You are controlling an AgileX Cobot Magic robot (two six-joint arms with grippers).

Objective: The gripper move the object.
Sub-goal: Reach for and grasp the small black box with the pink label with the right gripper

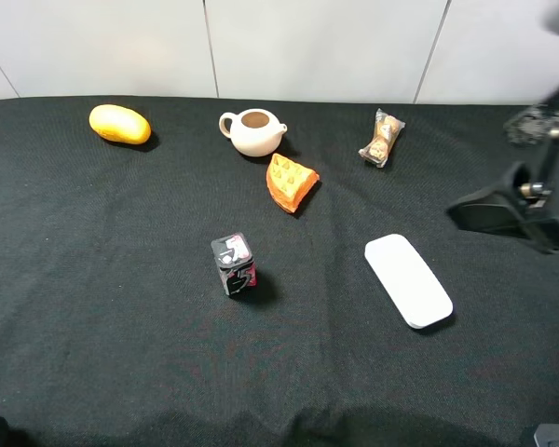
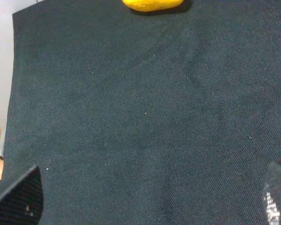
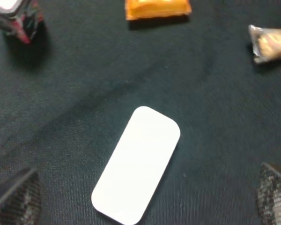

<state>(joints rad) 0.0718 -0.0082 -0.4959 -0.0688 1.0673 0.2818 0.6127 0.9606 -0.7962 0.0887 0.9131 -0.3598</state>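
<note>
The object, a small black carton (image 1: 234,264) with pink and white graphics, stands upright near the middle of the black cloth. It also shows at the edge of the right wrist view (image 3: 16,16). My right gripper (image 3: 143,206) is partly open and empty, with a white flat oval pad (image 3: 138,164) in its wrist view. The right arm (image 1: 526,200) hovers at the right edge, far from the carton. My left gripper (image 2: 147,204) is open and empty over bare cloth. It is not seen in the high view.
Along the back lie a yellow mango (image 1: 119,124), a cream teapot (image 1: 253,131), an orange cheese wedge (image 1: 292,182) and a clear-wrapped snack packet (image 1: 382,138). The white pad (image 1: 408,279) lies right of the carton. A white wall stands behind the table.
</note>
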